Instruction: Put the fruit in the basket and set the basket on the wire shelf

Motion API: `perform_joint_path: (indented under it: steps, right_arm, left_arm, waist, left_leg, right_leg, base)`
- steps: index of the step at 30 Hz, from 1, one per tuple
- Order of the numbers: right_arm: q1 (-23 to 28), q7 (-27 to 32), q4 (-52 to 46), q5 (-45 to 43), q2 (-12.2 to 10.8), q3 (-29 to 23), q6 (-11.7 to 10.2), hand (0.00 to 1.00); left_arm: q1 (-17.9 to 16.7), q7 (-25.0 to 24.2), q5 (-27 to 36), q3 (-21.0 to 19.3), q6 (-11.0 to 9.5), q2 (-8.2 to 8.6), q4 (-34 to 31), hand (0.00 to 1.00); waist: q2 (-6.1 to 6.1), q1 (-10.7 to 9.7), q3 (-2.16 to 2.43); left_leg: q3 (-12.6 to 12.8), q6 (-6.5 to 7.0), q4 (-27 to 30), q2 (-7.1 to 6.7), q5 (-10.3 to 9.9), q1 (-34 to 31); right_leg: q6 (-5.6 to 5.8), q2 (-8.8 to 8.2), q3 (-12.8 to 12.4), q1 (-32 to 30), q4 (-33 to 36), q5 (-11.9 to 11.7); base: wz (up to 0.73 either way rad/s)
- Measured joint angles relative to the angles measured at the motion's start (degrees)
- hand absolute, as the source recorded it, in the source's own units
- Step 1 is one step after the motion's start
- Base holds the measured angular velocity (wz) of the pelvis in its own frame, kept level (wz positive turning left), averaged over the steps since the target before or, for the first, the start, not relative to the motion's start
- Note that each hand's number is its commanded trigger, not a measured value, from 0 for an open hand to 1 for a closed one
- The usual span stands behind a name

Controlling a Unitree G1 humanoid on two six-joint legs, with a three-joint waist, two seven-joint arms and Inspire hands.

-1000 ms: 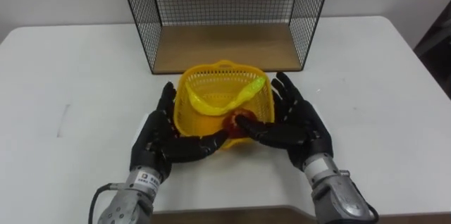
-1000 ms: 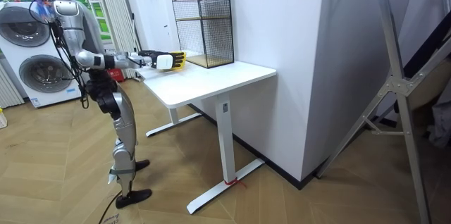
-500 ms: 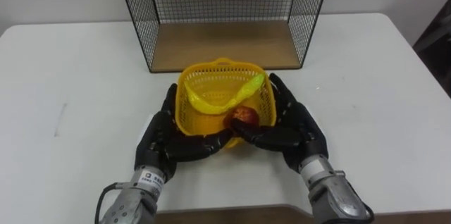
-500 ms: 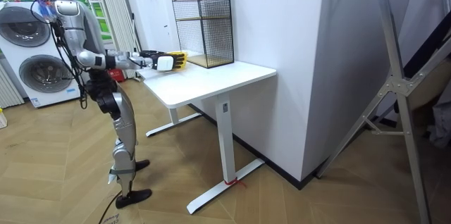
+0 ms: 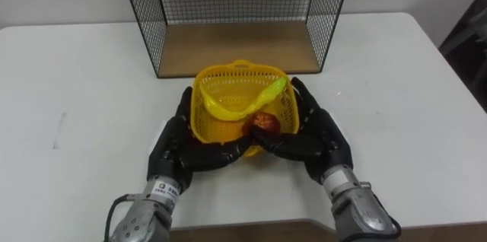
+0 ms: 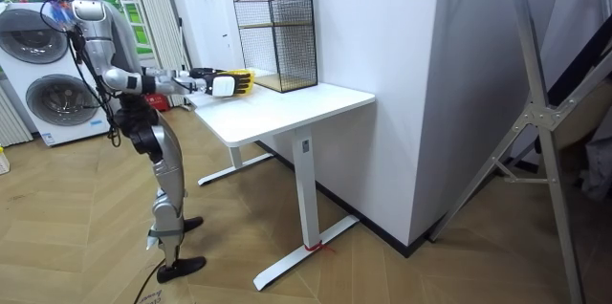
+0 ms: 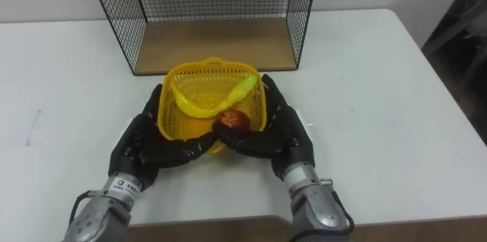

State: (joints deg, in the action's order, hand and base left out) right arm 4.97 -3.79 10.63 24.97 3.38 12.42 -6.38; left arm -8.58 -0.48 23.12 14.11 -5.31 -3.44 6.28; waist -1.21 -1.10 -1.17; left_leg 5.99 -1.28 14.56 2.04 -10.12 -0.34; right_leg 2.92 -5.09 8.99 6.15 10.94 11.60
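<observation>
The left hand lies flat against the left side of the yellow basket. Its fingers are stretched out along the basket wall, and its thumb reaches in along the near edge. The right hand does the same on the right side, fingers straight and pressed to the wall, thumb pointing in across the front. The two thumbs nearly meet in the middle. So the basket sits squeezed between two open hands.

A red fruit lies inside the basket, near its front right corner. A curved yellow-green object lies across the inside, just behind the fruit. I cannot tell if the basket rests on the white table or is a bit above it.

The wire shelf stands just behind the basket, with its open side facing the robot. Its wooden floor is bare.

In the room view the robot stands upright at the end of the table, both arms held out in front. A washing machine stands behind it.
</observation>
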Motion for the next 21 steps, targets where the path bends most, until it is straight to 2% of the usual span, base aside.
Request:
perform_joint_path:
  steps: [9,16,21]
  right_arm:
    - [-0.45,0.77,-0.3,0.06,-0.11,0.92,0.15,0.0]
    - [-3.93,1.91,-0.51,1.85,-0.3,1.31,0.0,0.0]
    - [-3.99,3.37,-4.28,1.82,-0.31,1.32,-0.14,0.0]
  left_arm:
    - [0.34,1.13,1.62,0.41,0.02,-0.04,-0.91,0.0]
    - [2.48,2.78,4.35,0.25,-0.05,-0.02,-2.15,0.0]
    - [2.5,3.13,4.53,0.18,-0.08,0.11,-5.38,0.0]
  waist:
    - [0.04,-0.04,0.02]
    - [0.08,-0.02,0.05]
    - [0.25,0.0,0.15]
  left_leg:
    - [0.22,-0.03,0.1,0.26,-0.01,0.05]
    - [0.22,-0.04,0.3,0.27,-0.02,0.05]
    - [0.16,-0.06,0.32,0.27,-0.05,-0.11]
  right_leg:
    - [-0.17,0.23,-0.18,0.29,-0.06,-0.15]
    - [-0.17,0.23,-0.12,0.31,-0.07,-0.16]
    - [-0.17,0.23,-0.01,0.22,-0.09,-0.16]
  base:
    - [-0.01]
    - [0.0]
    - [0.0]
